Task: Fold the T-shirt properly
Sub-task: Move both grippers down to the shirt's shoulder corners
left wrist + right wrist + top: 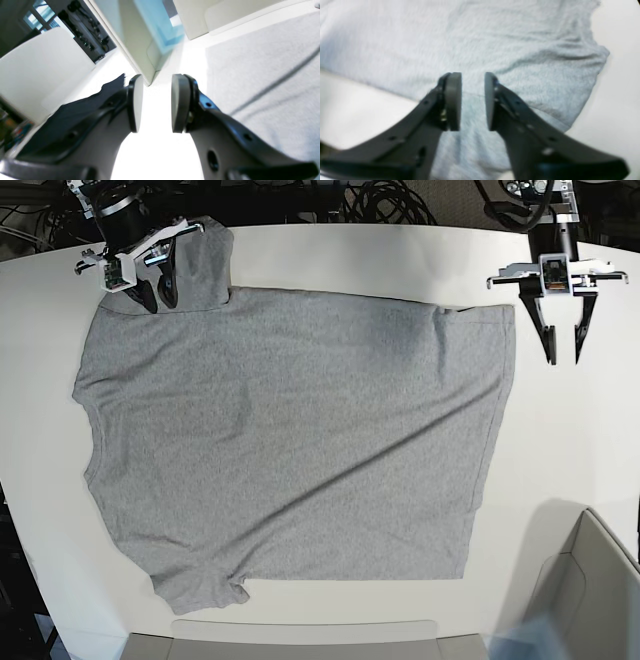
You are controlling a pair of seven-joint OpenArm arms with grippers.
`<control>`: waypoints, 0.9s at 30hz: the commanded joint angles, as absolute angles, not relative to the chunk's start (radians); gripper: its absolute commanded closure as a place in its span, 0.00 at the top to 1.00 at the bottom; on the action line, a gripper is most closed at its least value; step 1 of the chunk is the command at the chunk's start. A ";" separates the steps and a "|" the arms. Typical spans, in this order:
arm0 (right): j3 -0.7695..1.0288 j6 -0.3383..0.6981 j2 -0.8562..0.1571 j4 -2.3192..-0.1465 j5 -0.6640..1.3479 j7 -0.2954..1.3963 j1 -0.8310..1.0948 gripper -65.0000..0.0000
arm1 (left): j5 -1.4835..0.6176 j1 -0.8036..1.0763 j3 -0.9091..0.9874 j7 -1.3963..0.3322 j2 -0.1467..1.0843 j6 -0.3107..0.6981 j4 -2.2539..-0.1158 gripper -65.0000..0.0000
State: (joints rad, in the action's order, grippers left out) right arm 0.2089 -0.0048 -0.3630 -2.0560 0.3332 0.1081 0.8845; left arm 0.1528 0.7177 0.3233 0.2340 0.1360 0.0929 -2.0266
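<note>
The heather-grey T-shirt [290, 440] lies spread flat on the white table [560, 450], with no lettering showing. One sleeve points to the far left corner, the other to the near left. My right gripper [160, 302] hovers over the far sleeve with its jaws open and nothing between them. In the right wrist view, grey cloth [495, 37] fills the space under that gripper [472, 77]. My left gripper [563, 360] stands open over bare table just right of the shirt's far right corner. In its own view the left gripper [157, 82] is empty, with the shirt [262, 75] off to its side.
A pale bin [590, 580] stands at the near right corner of the table, and another low tray edge [300, 640] runs along the near side. Black cables [380, 200] lie behind the table's far edge. The bin wall [140, 37] shows ahead of the left gripper.
</note>
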 commanded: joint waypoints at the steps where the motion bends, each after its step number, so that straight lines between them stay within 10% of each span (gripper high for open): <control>1: 0.211 0.001 -0.363 -2.072 0.364 0.076 0.889 0.31 | 0.147 0.728 0.312 0.257 0.151 0.093 -2.045 0.30; 18: 0.490 0.001 -0.114 -2.043 0.607 0.199 1.030 0.32 | 0.143 0.725 0.108 0.122 0.328 0.093 -2.040 0.31; 27: 0.596 0.038 -0.162 -1.877 0.780 0.334 0.920 0.32 | 0.142 0.722 0.073 0.071 0.312 0.093 -2.035 0.31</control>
